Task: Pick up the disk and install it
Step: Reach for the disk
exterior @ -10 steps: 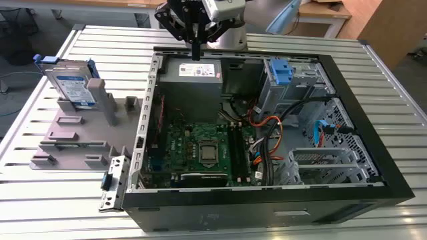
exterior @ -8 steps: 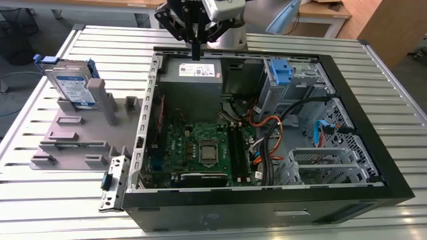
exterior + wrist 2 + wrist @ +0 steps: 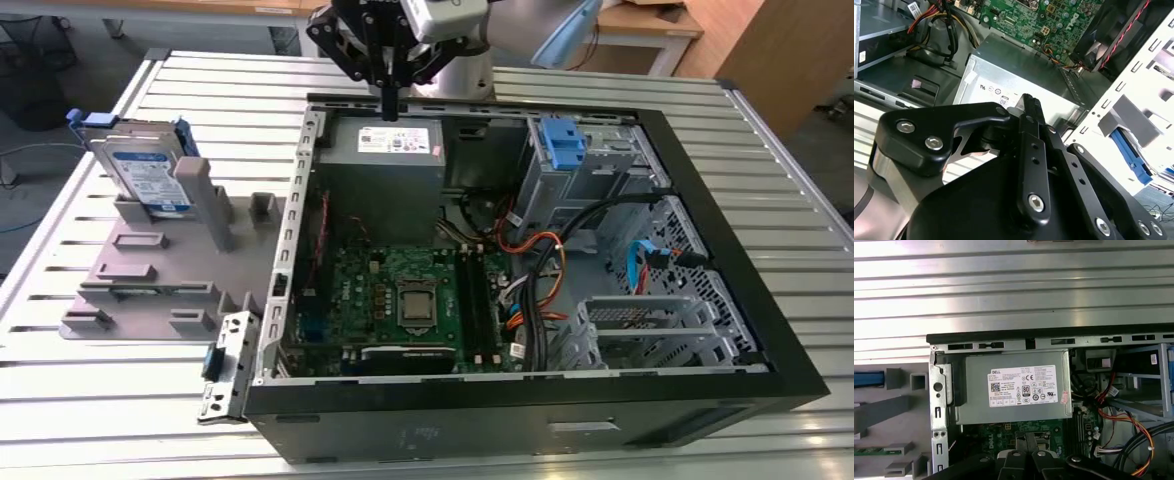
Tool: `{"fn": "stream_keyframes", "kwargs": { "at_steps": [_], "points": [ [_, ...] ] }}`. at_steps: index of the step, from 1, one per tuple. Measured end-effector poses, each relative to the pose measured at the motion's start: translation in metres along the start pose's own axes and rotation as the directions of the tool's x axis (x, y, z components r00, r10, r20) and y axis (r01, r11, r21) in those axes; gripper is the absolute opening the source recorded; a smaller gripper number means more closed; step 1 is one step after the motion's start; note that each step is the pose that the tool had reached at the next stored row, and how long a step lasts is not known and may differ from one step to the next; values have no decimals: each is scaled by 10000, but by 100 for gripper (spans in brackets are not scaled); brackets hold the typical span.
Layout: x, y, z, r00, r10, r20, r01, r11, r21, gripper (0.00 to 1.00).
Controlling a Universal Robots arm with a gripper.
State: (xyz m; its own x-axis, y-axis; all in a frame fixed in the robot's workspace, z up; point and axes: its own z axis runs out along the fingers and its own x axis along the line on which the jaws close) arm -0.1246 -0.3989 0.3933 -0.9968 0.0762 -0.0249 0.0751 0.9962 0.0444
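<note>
The pincer (image 3: 388, 110), pressed together and empty, hangs over the power supply (image 3: 387, 143). The disk (image 3: 150, 172) stands well off; dropping here would strike metal.

Exterior view: fixed cam off the arm, set high. Looks down at a slant on the whole open computer case (image 3: 534, 410) and slatted counter (image 3: 134, 420). Mid range, arm at far edge.
First wrist view: rides the arm, faces straight down, closer in. Takes in power-supply box (image 3: 1014, 387), case rim, strip of counter, edge of motherboard (image 3: 1004, 432).
Second wrist view: very near, slanted. Looks past gripper (image 3: 1028, 100) linkage in foregrnd to same box, motherboard beyond.
Shared: power-supply box and motherboard in all three views. Grey fixture (image 3: 160, 260) in exterior and first wrist views.
</note>
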Motion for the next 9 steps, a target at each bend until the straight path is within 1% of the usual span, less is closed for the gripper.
{"fn": "stream_keyframes", "kwargs": {
  "at_steps": [4, 9],
  "points": [
    [35, -2, -1, 10000, 0, 8, 0, 10000, -1, 11],
    [37, -3, -1, 10000, -1, 7, 1, 10000, 0, 11]
  ]
}}
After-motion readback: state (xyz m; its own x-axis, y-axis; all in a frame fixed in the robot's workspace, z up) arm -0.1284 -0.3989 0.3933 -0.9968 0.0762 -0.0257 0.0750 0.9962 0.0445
